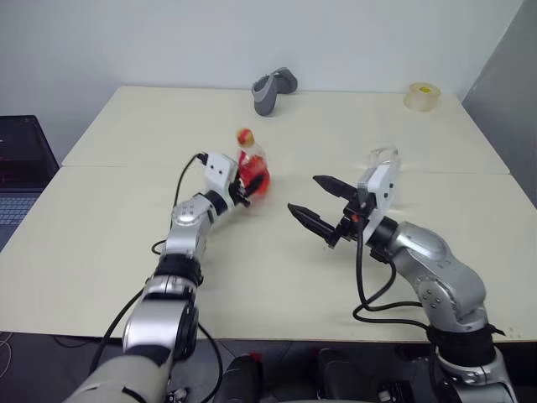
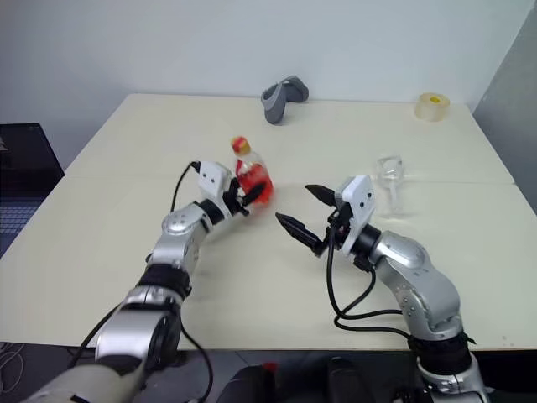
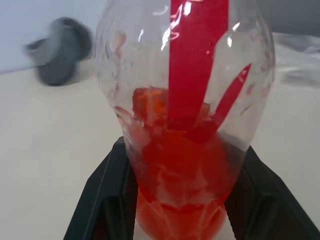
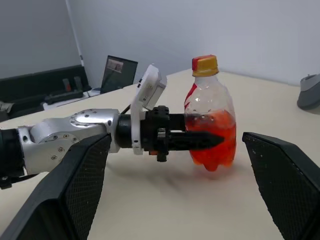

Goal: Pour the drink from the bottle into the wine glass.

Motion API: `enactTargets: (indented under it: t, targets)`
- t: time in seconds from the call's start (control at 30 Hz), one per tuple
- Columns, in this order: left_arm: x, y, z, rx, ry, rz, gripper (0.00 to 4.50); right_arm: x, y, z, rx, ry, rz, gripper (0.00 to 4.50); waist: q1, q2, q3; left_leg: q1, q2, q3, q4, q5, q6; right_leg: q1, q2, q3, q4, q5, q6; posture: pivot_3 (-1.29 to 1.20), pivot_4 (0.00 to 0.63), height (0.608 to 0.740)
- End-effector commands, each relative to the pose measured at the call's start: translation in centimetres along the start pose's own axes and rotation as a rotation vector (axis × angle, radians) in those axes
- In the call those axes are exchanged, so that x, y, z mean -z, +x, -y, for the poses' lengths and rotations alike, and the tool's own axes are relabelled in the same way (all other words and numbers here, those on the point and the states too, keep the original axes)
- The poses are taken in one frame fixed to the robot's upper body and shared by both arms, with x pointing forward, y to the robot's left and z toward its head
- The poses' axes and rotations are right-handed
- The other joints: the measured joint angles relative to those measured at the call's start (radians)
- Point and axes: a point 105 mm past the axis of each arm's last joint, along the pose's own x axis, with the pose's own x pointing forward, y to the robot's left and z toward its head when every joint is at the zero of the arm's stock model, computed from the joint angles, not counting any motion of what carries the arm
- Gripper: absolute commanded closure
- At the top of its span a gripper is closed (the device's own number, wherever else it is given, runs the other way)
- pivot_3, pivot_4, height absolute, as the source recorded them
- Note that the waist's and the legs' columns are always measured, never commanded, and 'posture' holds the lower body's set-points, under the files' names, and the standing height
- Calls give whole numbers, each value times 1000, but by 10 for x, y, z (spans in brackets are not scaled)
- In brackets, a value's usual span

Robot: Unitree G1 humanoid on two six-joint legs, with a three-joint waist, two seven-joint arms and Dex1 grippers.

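Hiding the bottle's [image 4: 211, 120] near side, apparently gripped, left fingers [image 4: 197, 140].

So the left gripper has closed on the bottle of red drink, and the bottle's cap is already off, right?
Not quite. The left gripper does clamp the bottle of red drink, but the cap is still on. The right wrist view shows the yellowish cap sitting on the neck.
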Motion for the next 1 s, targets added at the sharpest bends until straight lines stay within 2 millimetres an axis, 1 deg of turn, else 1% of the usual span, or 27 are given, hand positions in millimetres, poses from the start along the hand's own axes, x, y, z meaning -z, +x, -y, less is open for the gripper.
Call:
enactTargets:
  t: [0.03,0.1,0.17,0.27,0.37,0.43,0.57,0.63,0.77,1.0]
  targets:
    - [-32,-10,36,235,26,44,2579,-21,-11,-14,-92,-45,4,0,0,0,0,0,0,0,0,0,0,0,0,0,0,0,0,0,150,740]
    - [-31,-17,48,303,10,19,2591,-23,-15,-19,-129,-40,-30,0,0,0,0,0,0,-2,0,0,1,0,0,0,1,0,0,0,150,740]
    - [-31,-22,55,347,-15,-3,2627,-29,-17,-24,-166,-23,-29,0,1,0,0,0,0,-4,0,1,1,1,0,-1,1,0,0,0,150,740]
    - [-28,-28,66,427,-17,-45,2693,-36,-14,-28,-202,-35,-30,0,0,0,0,1,0,-4,0,1,2,2,1,-1,1,0,0,0,150,740]
    - [-24,-29,73,467,11,-75,2739,-40,-6,-24,-199,-39,-27,0,1,0,0,0,-1,-4,-1,1,2,2,1,-2,1,0,0,0,150,740]
    - [-20,-30,77,486,45,-94,2768,-40,3,-14,-173,-51,-39,0,1,0,0,0,-1,-4,-1,1,2,2,1,-2,0,0,0,0,150,740]
    - [-14,-31,84,517,90,-109,2787,-39,16,-2,-151,-71,-67,0,0,0,0,0,-1,-5,-1,1,2,2,1,-2,0,0,0,0,150,740]
    - [-13,-31,86,521,111,-110,2787,-39,22,0,-150,-79,-74,0,0,1,0,0,-1,-4,-1,1,2,1,1,-1,-1,0,0,0,150,740]
    - [-13,-30,86,516,133,-105,2787,-38,28,-3,-171,-84,-82,0,1,1,0,0,0,-5,-1,1,2,1,0,-2,-1,0,0,0,150,740]
    - [-11,-31,86,520,157,-110,2787,-30,29,-6,-194,-99,-125,0,1,1,0,0,-1,-4,-1,1,2,1,0,-2,-1,0,0,0,150,740]
